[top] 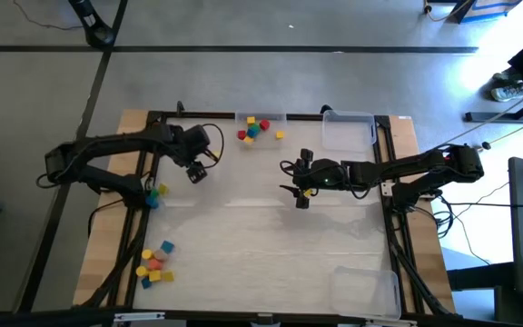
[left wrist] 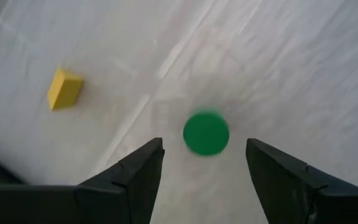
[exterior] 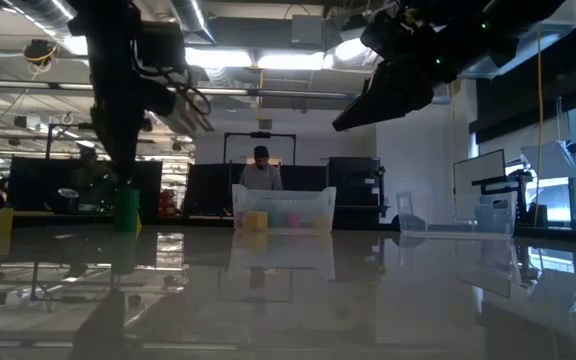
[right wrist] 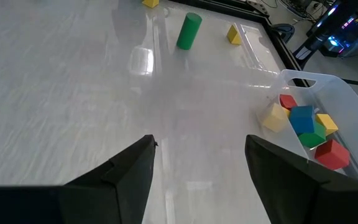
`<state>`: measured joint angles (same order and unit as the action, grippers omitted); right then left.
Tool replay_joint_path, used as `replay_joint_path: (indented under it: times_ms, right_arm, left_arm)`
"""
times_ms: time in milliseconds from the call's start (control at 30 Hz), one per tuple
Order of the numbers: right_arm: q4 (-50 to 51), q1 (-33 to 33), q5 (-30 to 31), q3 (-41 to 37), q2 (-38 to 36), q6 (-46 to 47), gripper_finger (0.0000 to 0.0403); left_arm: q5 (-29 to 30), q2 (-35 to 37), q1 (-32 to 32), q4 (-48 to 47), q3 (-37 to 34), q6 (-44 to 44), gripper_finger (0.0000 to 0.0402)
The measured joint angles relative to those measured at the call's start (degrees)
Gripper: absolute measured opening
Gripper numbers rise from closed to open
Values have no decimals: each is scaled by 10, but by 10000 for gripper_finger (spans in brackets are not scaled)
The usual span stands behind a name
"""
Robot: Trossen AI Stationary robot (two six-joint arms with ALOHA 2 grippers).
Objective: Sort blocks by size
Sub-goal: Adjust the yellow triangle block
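Blocks (top: 155, 264) split into groups: a loose cluster at near left of bench (top: 271, 245), a few in the clear tray (top: 260, 119) at far centre (yellow, blue, green, red visible in right wrist view), and a green cylinder (left wrist: 206, 132) standing upright on the bench at left.

Left gripper (left wrist: 204, 162) directly above green cylinder, released, jaws spread either side, not touching it. Yellow block (left wrist: 64, 89) lying near it, apart. Looks like a placement step just finished; judgement only.

Right gripper (right wrist: 199, 163) released, empty, hovering mid-bench, facing left across the bench.

Next move likely: lift left arm straight up clear of the cylinder, then fetch another block. Needs vertical retreat, or a finger could tip the cylinder.

Around: two more clear trays, empty, at far right (top: 348, 130) and near right (top: 366, 291). Person (exterior: 261, 170) behind the bench in low view, not reaching in.
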<state>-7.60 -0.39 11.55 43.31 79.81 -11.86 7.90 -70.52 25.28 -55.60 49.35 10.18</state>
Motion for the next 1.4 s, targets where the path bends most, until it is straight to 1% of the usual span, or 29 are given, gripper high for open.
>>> replay_joint_path:
  times_ms: [133, 300, 500, 667, 800, 900, 1233, 1400]
  right_arm:
    - [0, 0, 0, 0, 0, 0, 250]
    - [0, 0, 0, 0, 0, 0, 250]
    - [1, 0, 0, 0, 0, 0, 250]
    - [0, 0, 0, 0, 0, -3, 250]
    - [-5, 0, 0, 0, 0, -4, 250]
    - [-4, 0, 0, 0, 0, -4, 250]
    - [-4, 0, 0, 0, 0, -1, 250]
    - [-4, 0, 0, 0, 0, -1, 250]
  left_arm:
    - [4, 0, 0, -60, 14, 40, 219]
    - [4, 0, 0, -139, 3, 123, 219]
    - [4, 0, 0, -155, -47, 177, 219]
    - [2, -1, 0, -150, -90, 187, 219]
    - [-5, -6, 0, -132, -99, 196, 219]
    - [-20, -20, 0, -129, -104, 198, 219]
    - [-17, -128, 0, -128, -106, 179, 219]
    - [-18, -171, 0, -129, -106, 174, 219]
